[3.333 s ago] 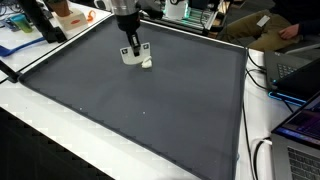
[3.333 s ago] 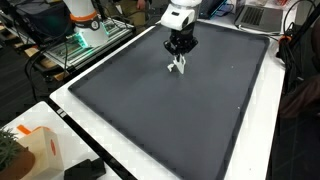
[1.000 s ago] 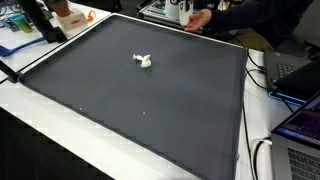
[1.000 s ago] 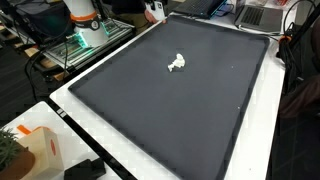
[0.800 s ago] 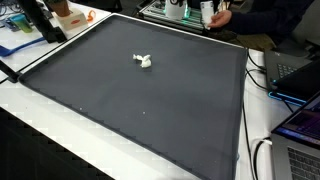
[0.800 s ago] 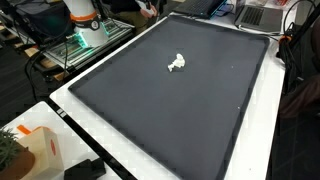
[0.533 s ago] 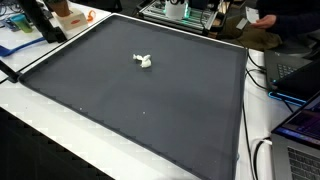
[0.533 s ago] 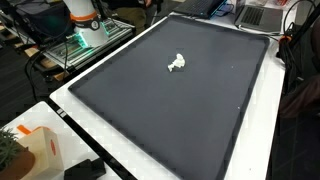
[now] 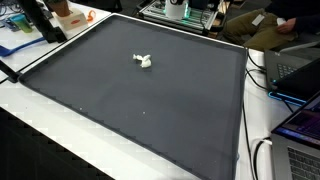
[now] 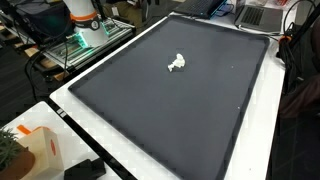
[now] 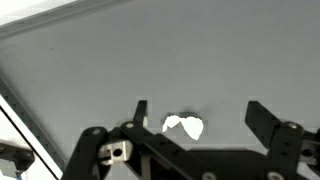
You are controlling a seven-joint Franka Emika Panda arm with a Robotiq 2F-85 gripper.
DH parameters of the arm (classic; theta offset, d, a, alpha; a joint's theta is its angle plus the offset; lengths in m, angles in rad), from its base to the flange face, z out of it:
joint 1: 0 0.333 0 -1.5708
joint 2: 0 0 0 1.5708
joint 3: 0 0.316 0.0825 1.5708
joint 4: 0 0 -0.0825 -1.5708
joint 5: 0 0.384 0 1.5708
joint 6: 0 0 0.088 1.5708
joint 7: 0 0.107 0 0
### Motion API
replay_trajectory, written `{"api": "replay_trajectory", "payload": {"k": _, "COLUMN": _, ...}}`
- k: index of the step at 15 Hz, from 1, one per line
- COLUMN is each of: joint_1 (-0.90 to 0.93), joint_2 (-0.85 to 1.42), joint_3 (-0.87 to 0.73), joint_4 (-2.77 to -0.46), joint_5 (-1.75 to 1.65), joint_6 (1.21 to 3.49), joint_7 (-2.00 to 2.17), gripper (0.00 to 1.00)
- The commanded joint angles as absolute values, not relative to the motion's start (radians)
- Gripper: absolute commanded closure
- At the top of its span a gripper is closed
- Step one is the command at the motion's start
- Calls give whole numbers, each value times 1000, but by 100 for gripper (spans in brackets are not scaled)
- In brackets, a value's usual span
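A small white object (image 9: 143,61) (image 10: 177,64) lies alone on the dark grey mat (image 9: 150,110) (image 10: 190,110), toward the mat's far part. In the wrist view the same white object (image 11: 183,125) shows between and beyond my gripper's fingers (image 11: 141,112), touching neither. My gripper (image 11: 200,118) is open, jaws wide apart, with nothing held. Neither the arm nor the gripper shows in either exterior view.
The mat has a dark border on a white table. Laptops (image 9: 300,130) and cables line one side. A person (image 9: 270,25) sits beyond the far edge. An orange-and-white robot base (image 10: 82,18) and a wire rack stand off the mat; a box (image 10: 35,150) sits at a near corner.
A person's hand at the mat's far edge has drawn away to the right. The white object has not moved; seconds ago the gripper stood over it.
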State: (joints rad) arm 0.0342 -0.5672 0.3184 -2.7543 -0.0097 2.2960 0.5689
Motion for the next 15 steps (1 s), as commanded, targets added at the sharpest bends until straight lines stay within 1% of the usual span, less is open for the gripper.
{"api": "replay_trajectory", "payload": {"k": 1, "joint_1": 41, "joint_2": -567, "joint_3": 309, "joint_4": -2753, "joint_5": -16, "joint_6": 2293, "joint_7": 573, "gripper": 0}}
{"api": "replay_trajectory", "payload": {"k": 4, "joint_1": 39, "joint_2": -567, "joint_3": 309, "joint_4": -2753, "joint_5": -16, "joint_6": 2292, "joint_7": 573, "gripper": 0}}
{"api": "replay_trajectory", "payload": {"k": 6, "joint_1": 15, "joint_2": -556, "joint_3": 314, "joint_4": -2750, "joint_5": -38, "joint_6": 2353, "joint_7": 591, "gripper": 0}}
{"api": "replay_trajectory", "payload": {"k": 10, "joint_1": -62, "joint_2": -494, "joint_3": 336, "joint_4": -2747, "joint_5": -156, "joint_6": 2518, "joint_7": 592, "gripper": 0}}
{"api": "replay_trajectory", "payload": {"k": 15, "joint_1": -134, "joint_2": -368, "joint_3": 321, "joint_4": -2749, "joint_5": -227, "joint_6": 2748, "joint_7": 588, "gripper": 0}}
